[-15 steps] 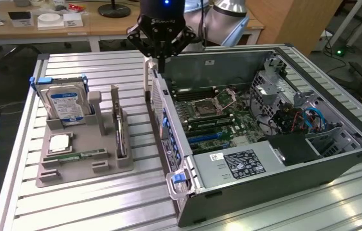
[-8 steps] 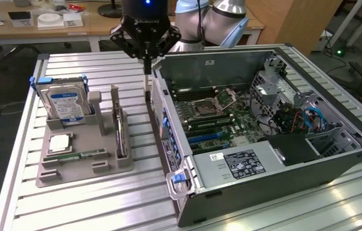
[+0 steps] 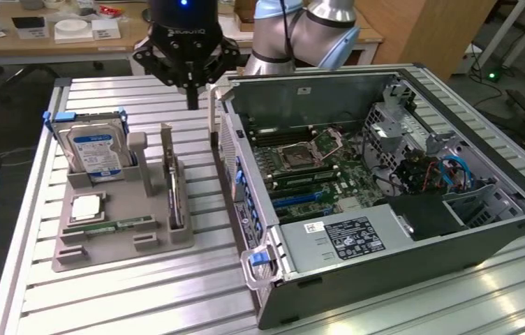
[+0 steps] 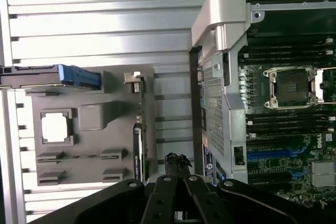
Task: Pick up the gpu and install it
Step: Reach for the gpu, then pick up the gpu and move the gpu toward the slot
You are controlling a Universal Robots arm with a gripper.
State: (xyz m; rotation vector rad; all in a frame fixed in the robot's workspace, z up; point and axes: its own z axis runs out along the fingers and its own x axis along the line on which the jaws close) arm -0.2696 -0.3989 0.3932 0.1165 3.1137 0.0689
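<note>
The gpu (image 3: 174, 199) stands on edge in a slot of the grey holder (image 3: 123, 244), its dark board running front to back with the metal bracket at the far end. In the wrist view the gpu (image 4: 138, 145) shows as a thin edge along the holder's side nearest the computer. My black gripper (image 3: 190, 98) hangs shut above the table, higher than and behind the gpu, between the holder and the open computer case (image 3: 337, 244). Its fingertips (image 4: 177, 162) are pressed together with nothing between them.
A hard drive with a blue label (image 3: 95, 150) stands at the back of the holder, with a processor chip (image 3: 86, 208) and a memory stick (image 3: 118, 225) in front of it. The motherboard (image 3: 309, 167) lies exposed inside the case. Desks with clutter stand behind the table.
</note>
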